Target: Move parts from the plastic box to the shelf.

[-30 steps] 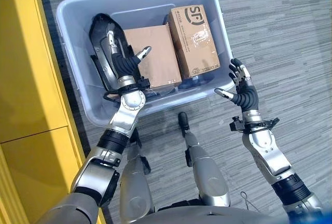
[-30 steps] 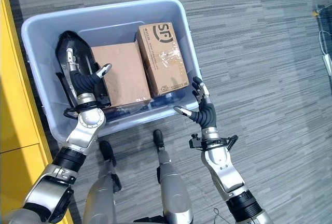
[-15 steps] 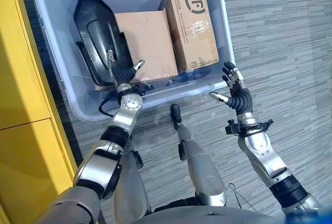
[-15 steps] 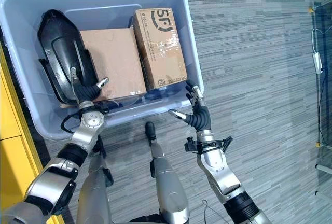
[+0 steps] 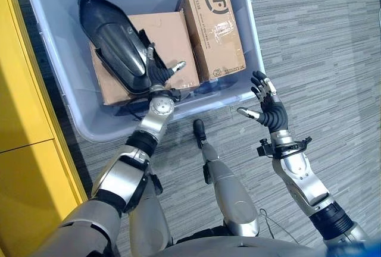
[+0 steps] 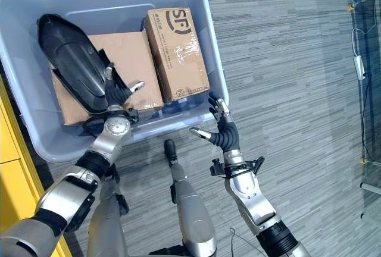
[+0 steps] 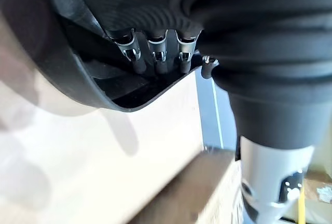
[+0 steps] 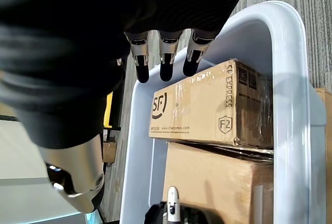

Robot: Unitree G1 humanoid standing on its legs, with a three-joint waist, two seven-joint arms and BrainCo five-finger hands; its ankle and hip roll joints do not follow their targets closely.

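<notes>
A black curved shell part (image 5: 113,28) lies tilted across a flat cardboard box (image 5: 172,43) inside the grey-blue plastic box (image 5: 101,131). My left hand (image 5: 156,77) reaches over the box's near wall. Its straight fingers (image 7: 155,58) are tucked against the underside of the black part's near rim, and the thumb sticks out over the flat cardboard box. A taller printed cardboard box (image 5: 217,31) stands at the right side of the plastic box. My right hand (image 5: 268,109) hovers open outside the box's near right corner, holding nothing; its fingers (image 8: 162,60) point towards the printed box.
A yellow shelf unit (image 5: 24,120) runs along the left side, close to the plastic box. Grey striped carpet (image 5: 321,43) stretches to the right and in front of the box.
The black part has shifted from the box's left wall to lie over the flat cardboard box, with my left hand moving down under its rim. The right hand has hardly moved. The view has shifted.
</notes>
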